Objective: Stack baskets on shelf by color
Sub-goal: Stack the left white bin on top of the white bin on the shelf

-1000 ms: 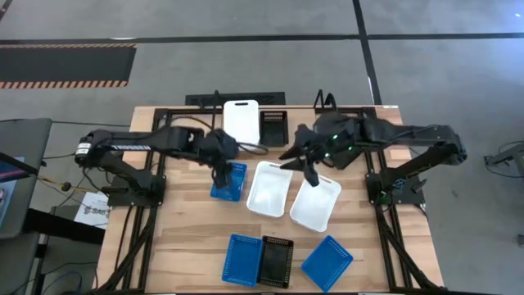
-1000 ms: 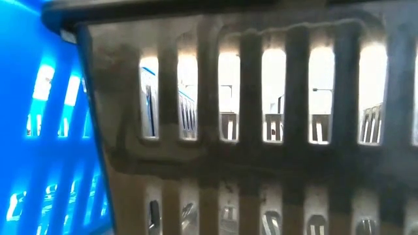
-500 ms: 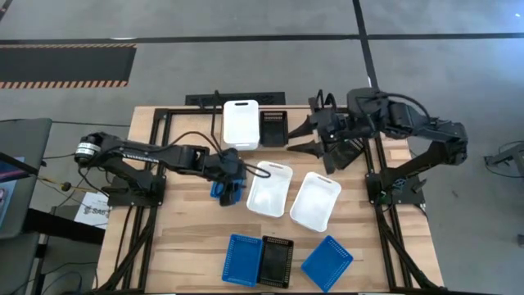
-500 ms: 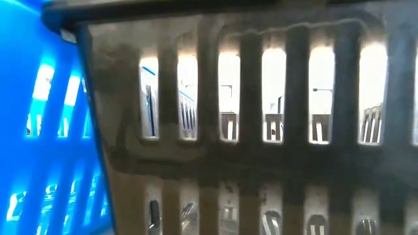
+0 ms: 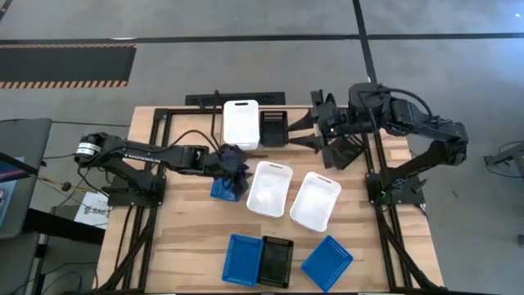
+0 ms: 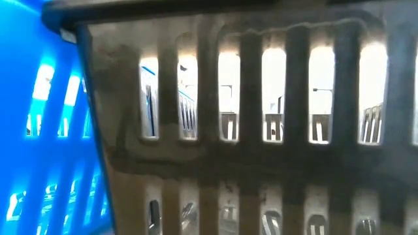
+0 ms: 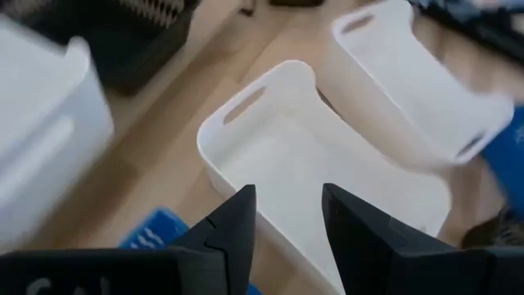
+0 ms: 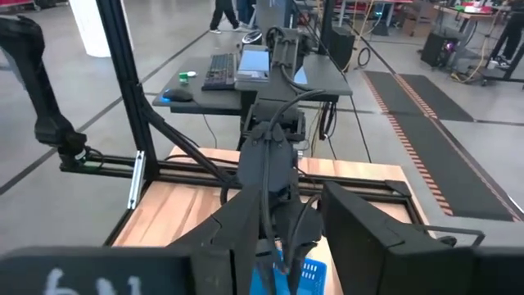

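My left gripper (image 5: 235,170) hangs open over the far end of a blue basket (image 5: 221,190) lying flat on the table; in the left wrist view its fingers (image 7: 288,221) have nothing between them, with the blue basket (image 7: 155,233) below. Just right of it lie two white baskets (image 5: 268,188) (image 5: 315,201). A third white basket (image 5: 241,123) and a black basket (image 5: 273,127) sit at the black shelf (image 5: 201,100) by the far edge. My right gripper (image 5: 295,138) is open, raised near the far right, beside the black basket.
Two blue baskets (image 5: 243,260) (image 5: 327,262) and a black basket (image 5: 277,260) lie at the near edge. The black one (image 6: 261,130) and a blue one (image 6: 46,130) fill the low view. Bare wood lies at the table's left and near left.
My right gripper has drawn back from the far end of the right white basket, going up and toward the far right edge; the basket stays flat where it was. My left gripper has shifted slightly right over the blue basket, toward the white baskets.
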Tool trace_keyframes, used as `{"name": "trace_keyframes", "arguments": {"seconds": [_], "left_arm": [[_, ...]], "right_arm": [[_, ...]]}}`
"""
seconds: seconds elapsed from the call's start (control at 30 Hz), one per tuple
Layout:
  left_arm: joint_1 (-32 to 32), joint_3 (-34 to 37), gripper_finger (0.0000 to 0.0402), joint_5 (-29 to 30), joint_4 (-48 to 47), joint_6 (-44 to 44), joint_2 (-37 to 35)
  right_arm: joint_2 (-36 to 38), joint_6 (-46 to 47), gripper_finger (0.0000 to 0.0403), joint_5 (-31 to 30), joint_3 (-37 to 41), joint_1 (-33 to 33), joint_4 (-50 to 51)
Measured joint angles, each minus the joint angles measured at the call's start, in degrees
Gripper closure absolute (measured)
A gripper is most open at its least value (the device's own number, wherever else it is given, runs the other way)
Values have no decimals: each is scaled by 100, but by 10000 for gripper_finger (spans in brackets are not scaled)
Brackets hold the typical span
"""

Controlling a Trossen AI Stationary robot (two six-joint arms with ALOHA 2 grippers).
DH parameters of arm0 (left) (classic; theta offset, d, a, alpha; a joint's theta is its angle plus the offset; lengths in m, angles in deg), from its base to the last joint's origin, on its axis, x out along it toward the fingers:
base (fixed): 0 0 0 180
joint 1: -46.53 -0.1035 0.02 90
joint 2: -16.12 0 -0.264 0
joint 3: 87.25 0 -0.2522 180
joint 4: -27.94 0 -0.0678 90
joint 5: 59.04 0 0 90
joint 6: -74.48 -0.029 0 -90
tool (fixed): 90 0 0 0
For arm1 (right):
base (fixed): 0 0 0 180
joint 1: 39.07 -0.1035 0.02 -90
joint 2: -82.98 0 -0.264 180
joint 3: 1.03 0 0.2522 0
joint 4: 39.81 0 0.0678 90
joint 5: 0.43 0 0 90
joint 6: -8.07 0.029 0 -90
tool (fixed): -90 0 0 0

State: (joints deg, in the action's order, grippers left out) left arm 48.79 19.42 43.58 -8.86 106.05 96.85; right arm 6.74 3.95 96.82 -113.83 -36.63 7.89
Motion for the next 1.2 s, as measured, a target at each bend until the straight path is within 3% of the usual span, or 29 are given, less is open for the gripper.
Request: {"name": "trace_keyframes", "arguments": {"seconds": [0.17,0.37,0.5,0.7,0.8,1.07,1.2], "left_arm": [[101,0,274,-143,-6,1142,270],[327,-99,303,-667,-51,1497,1150],[332,-459,332,-854,-291,1334,1448],[330,-1144,371,-207,-1237,1062,1460],[321,-1359,381,-151,-1243,933,1547],[143,-1545,366,-235,-1158,235,1602],[-67,-1543,345,-629,-1283,277,1600]], "right_arm": [[2,0,253,0,0,-3,-5],[2,2,250,0,0,-3,-11],[2,2,250,2,0,-3,-3],[2,-25,254,7,0,-5,114],[2,-77,253,12,0,-5,231],[36,-448,251,18,0,-7,259],[102,-493,254,20,1,-7,262]]}}
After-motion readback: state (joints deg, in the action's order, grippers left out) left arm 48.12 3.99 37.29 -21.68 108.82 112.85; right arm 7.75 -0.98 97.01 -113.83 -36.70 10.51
